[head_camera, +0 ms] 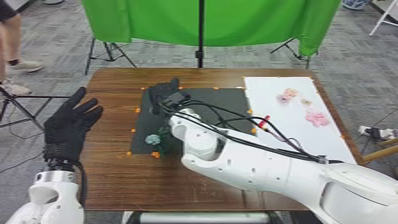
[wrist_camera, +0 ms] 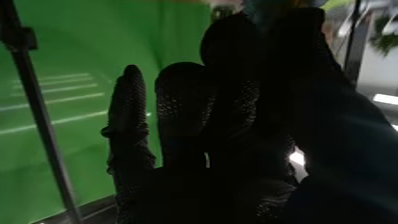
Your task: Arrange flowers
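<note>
On your brown worktop [head_camera: 115, 102], a dark mat [head_camera: 226, 95] lay at centre-left, with a white sheet [head_camera: 266, 89] to its right. Your right hand [head_camera: 161, 92] was over the far-left part of the mat, its arm crossing from the lower right. In the right wrist view, the dark fingers were apart against the green backdrop.

A teal flower [head_camera: 153, 139] with greenery lay on the mat's near-left part, well apart from that hand. Larger pink blooms [head_camera: 317, 118] and a smaller pink cluster [head_camera: 290, 93] rested on the sheet, perhaps spread out so each could be placed separately. A slim red object [head_camera: 264, 122] lay near the seam between mat and sheet.

Your left hand [head_camera: 71, 124] was beside the worktop's left edge, fingers apart and empty, presumably parked there to leave the right arm room.
</note>
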Robot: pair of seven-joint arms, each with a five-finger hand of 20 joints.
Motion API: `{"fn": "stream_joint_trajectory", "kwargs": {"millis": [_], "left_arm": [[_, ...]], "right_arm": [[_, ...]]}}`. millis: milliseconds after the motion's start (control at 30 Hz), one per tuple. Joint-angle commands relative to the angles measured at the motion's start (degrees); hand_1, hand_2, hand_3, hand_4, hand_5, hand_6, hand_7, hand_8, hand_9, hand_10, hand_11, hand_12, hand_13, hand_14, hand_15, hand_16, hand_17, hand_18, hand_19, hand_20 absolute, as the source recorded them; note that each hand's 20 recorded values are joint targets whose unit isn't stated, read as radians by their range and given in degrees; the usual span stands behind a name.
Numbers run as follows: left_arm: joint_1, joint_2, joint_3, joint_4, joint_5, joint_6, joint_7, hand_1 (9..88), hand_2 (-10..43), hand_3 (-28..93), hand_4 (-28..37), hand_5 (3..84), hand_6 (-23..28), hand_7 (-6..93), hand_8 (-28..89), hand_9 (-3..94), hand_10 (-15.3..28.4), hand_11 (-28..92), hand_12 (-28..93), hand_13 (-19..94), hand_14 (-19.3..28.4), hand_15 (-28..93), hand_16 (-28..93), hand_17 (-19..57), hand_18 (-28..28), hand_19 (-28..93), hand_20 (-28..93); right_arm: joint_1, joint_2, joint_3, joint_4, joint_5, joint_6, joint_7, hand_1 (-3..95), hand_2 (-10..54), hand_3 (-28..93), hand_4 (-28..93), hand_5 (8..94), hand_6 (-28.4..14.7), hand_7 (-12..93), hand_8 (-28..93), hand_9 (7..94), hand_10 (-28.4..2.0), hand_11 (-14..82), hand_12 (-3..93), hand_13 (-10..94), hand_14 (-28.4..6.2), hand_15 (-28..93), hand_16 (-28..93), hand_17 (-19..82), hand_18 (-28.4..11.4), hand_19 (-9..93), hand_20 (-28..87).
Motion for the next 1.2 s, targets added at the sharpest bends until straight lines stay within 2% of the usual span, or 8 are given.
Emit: {"fn": "stream_joint_trajectory", "kwargs": {"millis": [33,233,367,633,800,900,1133,1200], "left_arm": [[-0.5,-0.09,0.21,0.35,0.47,-0.94,-1.04,19.6,7.3,81,-28.3,36.6,8.6,7.4,-7,33.5,20.1,25,11,21,27.7,58,-11,-7.9,28.4,57,2],[-1.0,-0.12,0.77,0.63,0.32,-0.99,-1.00,19.7,7.3,81,-28.3,36.7,8.6,7.6,-7,33.5,20.1,25,11,22,27.8,58,-11,-8.0,28.4,57,2],[-0.3,-0.27,0.53,0.43,0.02,-0.70,-0.92,19.6,7.4,81,-28.3,36.7,8.7,7.6,-8,33.6,20.1,24,11,21,27.8,58,-11,-7.9,28.4,57,2],[2.7,-0.11,0.07,-0.62,-0.79,0.69,0.58,19.8,7.4,81,-28.3,36.8,8.8,7.6,-8,33.6,20.0,25,11,21,27.7,58,-11,-7.9,28.4,57,2],[6.2,-1.82,-0.82,-1.37,-1.10,1.19,0.89,19.7,7.3,81,-28.3,36.8,8.8,7.5,-8,33.6,20.0,25,11,21,27.7,58,-11,-8.0,28.4,57,2],[6.9,-1.87,-0.48,-1.31,-1.41,1.08,1.69,19.7,7.2,81,-28.3,36.8,8.8,7.4,-8,33.6,20.0,25,11,21,27.7,58,-11,-7.9,28.4,57,2],[8.9,-2.38,-0.56,-1.77,-1.79,1.36,2.35,19.6,7.2,81,-28.3,36.7,8.7,7.6,-8,33.6,20.1,25,11,21,27.7,58,-11,-7.9,28.4,57,2],[9.6,-2.59,-0.81,-2.00,-1.59,1.56,2.05,19.6,7.2,81,-28.3,36.7,8.7,7.6,-8,33.6,20.0,25,11,21,27.7,58,-11,-7.9,28.4,57,2]], "right_arm": [[-0.5,0.9,-0.6,-0.2,0.0,-3.8,2.0,54.0,-9.5,58,-28,84.6,7.3,15,-3,83.1,-6.2,43.4,28.5,66,-6.2,76,24,17,-21.8,71,41],[-1.1,0.9,0.5,-0.9,0.4,-5.6,1.2,50.1,-9.5,60,-28,78.0,6.9,15,-4,79.9,-6.4,45.8,27.9,64,-6.7,78,24,15,-22.1,71,41],[-1.8,0.7,2.1,-1.8,-0.8,-7.5,0.2,39.5,-9.5,73,-28,70.0,6.0,16,-12,76.0,-8.2,51.8,23.8,62,-7.8,79,24,14,-23.0,71,42],[-1.1,1.5,3.1,-3.1,-0.8,-7.6,0.6,35.5,-9.5,75,-28,62.1,2.8,16,-14,71.6,-9.2,56.1,22.8,60,-8.8,80,23,13,-23.9,72,43],[-3.2,3.7,8.1,-6.4,1.7,-6.2,1.9,35.6,-9.5,74,-28,62.0,2.6,16,-14,71.1,-9.2,56.6,22.4,60,-9.0,80,23,13,-24.0,71,43],[-4.4,8.2,10.2,-11.0,4.5,-3.2,2.9,35.7,-9.5,74,-28,62.0,2.5,16,-14,70.7,-9.6,56.6,22.2,59,-9.3,80,22,13,-24.0,71,43],[-10.0,13.2,16.3,-16.5,6.7,-11.0,-14.0,34.2,-9.4,80,-28,64.9,4.7,18,-14,69.3,-10.1,56.8,22.4,57,-9.5,81,22,10,-22.7,68,42],[-11.9,13.1,17.8,-17.1,5.9,-12.8,-17.7,28.8,-4.2,84,-28,64.8,5.5,18,-15,66.3,-11.4,57.0,22.5,54,-10.6,81,23,7,-22.4,63,40]]}}
